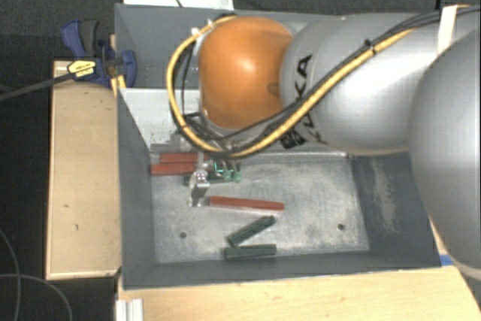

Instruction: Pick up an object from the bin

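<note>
Down on the floor of the bin [139,184], left of middle: a thin red stick [248,204], flat, running left to right with a slight tilt. Lies free of the other pieces, left end just beside the gripper [199,190]. Not lifted, not visibly pinched. Jaw state: cannot tell, tucked under the wrist and too small to read.

Just above and left of the gripper: a shorter red-brown bar [171,164], flat near the left wall, right end hidden beneath the wrist. Toward the front wall: a slanted dark green stick [252,230] and a level dark green stick [249,252], close together, well clear of the gripper.

Step in hand, as a judgement: low over the floor at the point of grasping, grasp not yet made. Sits between the red stick's left end and the red-brown bar; cannot say which of the two is meant. Next move likely calls for centring across the chosen piece's narrow width, closing firmly, then lifting straight up. Gripping at the very end risks the stick swinging or slipping out.

Arm [361,86]: reaches in from the right, big silver link across the top of the bin, orange cover [240,71] over the wrist, pointing steeply down. Yellow cable [177,86] loops round the cover's left side
</note>
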Controlling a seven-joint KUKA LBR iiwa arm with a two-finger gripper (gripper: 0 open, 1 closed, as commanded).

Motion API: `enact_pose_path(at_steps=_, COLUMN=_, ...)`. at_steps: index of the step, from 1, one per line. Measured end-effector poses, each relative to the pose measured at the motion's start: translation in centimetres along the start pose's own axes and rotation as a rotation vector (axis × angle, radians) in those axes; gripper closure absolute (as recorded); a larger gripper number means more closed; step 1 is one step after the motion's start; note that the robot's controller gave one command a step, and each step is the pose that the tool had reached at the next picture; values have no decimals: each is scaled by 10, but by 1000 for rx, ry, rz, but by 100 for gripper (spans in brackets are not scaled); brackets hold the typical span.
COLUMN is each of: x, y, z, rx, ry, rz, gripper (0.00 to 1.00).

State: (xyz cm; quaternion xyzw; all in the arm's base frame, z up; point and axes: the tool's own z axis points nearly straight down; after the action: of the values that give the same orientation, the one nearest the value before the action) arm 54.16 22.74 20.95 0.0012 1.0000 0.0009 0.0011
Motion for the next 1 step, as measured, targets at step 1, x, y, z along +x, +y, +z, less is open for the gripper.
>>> enact_pose_path(at_steps=1, x=0, y=-17, z=17, rx=-3, ry=-5, rz=76, gripper=0)
